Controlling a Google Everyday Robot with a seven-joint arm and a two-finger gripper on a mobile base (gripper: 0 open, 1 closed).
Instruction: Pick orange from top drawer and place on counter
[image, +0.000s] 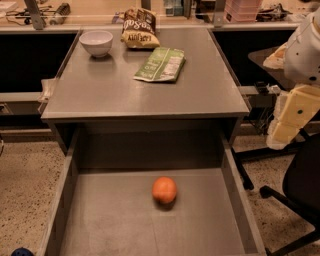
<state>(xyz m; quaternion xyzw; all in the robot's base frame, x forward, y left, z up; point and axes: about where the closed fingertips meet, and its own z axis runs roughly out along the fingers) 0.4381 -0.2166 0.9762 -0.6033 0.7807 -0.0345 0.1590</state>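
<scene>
Orange (164, 190): lying on bare bottom of top drawer (100, 220), near middle, slightly toward back; clear of the walls.
Top drawer: pulled out below front edge of counter (125, 95).
Counter: holds white bowl (96, 42) at back left, brown chip bag (139, 28) at back centre, green packet (161, 65) lying flat nearer middle.
Gripper (287, 120): at right edge, beside counter's front right corner, above and well apart from orange; holding nothing; spread wide open.
Black chair (300, 185): lower right, on speckled floor (25, 170).
</scene>
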